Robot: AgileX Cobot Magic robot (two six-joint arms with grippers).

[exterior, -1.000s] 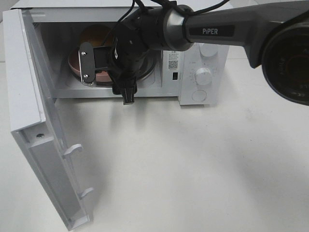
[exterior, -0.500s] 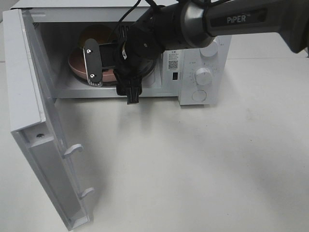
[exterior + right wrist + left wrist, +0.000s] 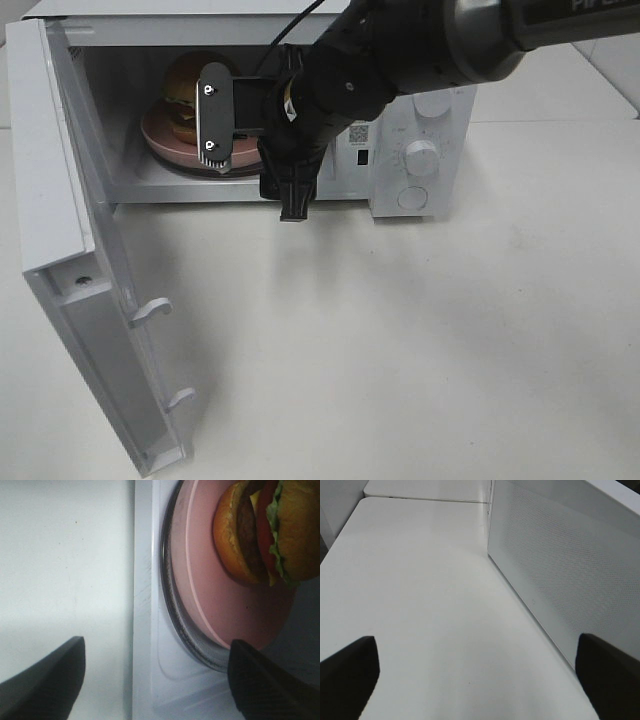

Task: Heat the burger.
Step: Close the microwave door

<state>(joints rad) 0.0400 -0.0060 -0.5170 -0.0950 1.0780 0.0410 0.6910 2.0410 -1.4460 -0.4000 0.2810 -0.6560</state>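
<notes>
1. Burger (image 3: pixel 184 98) is inside the microwave (image 3: pixel 430 185), resting on a pink plate (image 3: pixel 160 138) toward the left of the cavity.
2. It stands upright: the glossy bun is on top, and the lettuce frill, tomato and dark patty are stacked under it. Being round, it faces no particular side.
3. In the right wrist view the burger (image 3: pixel 265 530) sits on the rear part of the plate (image 3: pixel 225 600), away from the opening. The plate lies on a glass turntable (image 3: pixel 175 615) just behind the cavity's front lip.
4. Right pincer (image 3: pixel 255 160) hangs at the mouth of the cavity with its fingers spread wide and nothing between them. One finger (image 3: pixel 215 118) is inside, in front of the plate, and the other is outside over the worktop (image 3: pixel 400 340).
5. From the high camera this arm and pincer hide much of the plate's right half. The burger shows just left of the inner finger, apart from it.
6. The microwave door (image 3: pixel 70 250) is swung fully open to the left. Two knobs (image 3: pixel 422 158) sit on the panel at the right.
7. Left pincer (image 3: pixel 480 680) is also spread and empty, high over the bare worktop beside the door's perforated panel (image 3: pixel 560 570).
</notes>
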